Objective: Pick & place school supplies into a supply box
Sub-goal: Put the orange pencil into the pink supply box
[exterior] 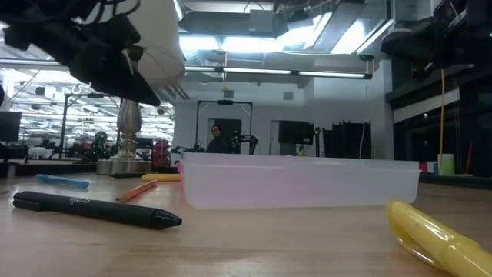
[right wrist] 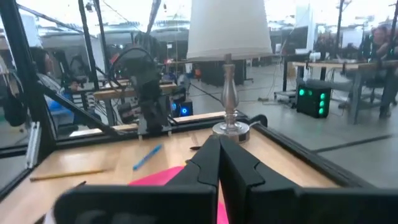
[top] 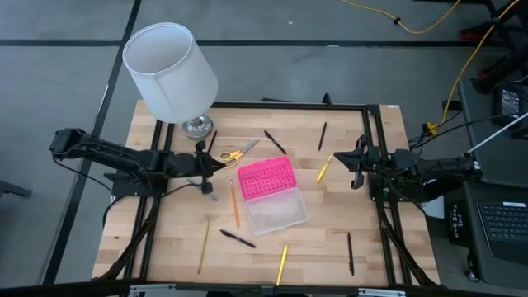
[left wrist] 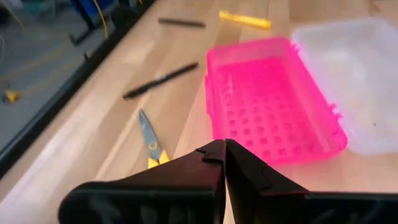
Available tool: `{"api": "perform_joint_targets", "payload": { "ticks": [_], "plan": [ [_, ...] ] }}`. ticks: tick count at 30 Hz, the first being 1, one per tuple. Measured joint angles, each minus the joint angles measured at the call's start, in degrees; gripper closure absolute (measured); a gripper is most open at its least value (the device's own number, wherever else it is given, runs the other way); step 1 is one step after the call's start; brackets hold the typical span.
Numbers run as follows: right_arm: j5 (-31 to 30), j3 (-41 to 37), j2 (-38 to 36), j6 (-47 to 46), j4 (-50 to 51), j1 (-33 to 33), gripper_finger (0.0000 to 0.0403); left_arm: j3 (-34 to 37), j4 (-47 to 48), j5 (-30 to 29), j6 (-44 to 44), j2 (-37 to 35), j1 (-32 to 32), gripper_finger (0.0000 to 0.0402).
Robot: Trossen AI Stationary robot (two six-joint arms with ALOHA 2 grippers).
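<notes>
The supply box lies open at the table's middle: pink grid lid (top: 264, 177) (left wrist: 273, 99) and clear base (top: 278, 211) (exterior: 300, 181), both flat on the wood. Around it lie yellow-handled scissors (top: 235, 154) (left wrist: 151, 140), an orange pencil (top: 235, 204), a yellow pencil (top: 204, 245), a black pen (top: 238, 239) (exterior: 92, 209), a blue pen (top: 206, 190), a yellow marker (top: 324, 168) and several more pens. My left gripper (top: 205, 169) (left wrist: 224, 150) hovers shut, left of the lid. My right gripper (top: 356, 165) (right wrist: 219, 146) hovers shut, right of the box.
A white-shaded lamp (top: 172, 70) (right wrist: 229, 62) stands at the far left of the table, close behind my left gripper. A black frame (top: 363, 107) runs along the table's edges. Loose pens lie on every side of the box, including near the near edge (top: 282, 264).
</notes>
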State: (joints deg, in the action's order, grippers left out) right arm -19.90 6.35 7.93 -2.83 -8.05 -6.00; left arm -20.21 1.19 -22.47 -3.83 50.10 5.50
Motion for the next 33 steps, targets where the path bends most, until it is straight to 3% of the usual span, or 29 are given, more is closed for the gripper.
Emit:
{"api": "perform_joint_targets", "payload": {
  "ticks": [6, 12, 21, 33],
  "plan": [
    [0.0, 0.0, 5.9, -5.8, 0.1, 0.0, 0.0398, -8.3, 9.1, -1.0, -3.4, 8.2, 0.0, 0.0398],
    [0.5, 1.5, 16.3, -3.6, -1.4, 0.0, 0.0394, -14.9, 11.0, -1.4, -4.0, 15.4, 0.0, 0.0398],
    [0.5, 9.8, 25.1, 2.0, -1.7, 0.0, 0.0391, -27.7, 30.8, -1.5, -11.9, 22.2, 0.0, 0.0397],
    [0.5, 12.9, 28.6, 9.7, -4.3, 0.0, 0.0375, -30.5, 33.3, -1.9, -8.5, 23.2, 0.0, 0.0397]
  ]
}}
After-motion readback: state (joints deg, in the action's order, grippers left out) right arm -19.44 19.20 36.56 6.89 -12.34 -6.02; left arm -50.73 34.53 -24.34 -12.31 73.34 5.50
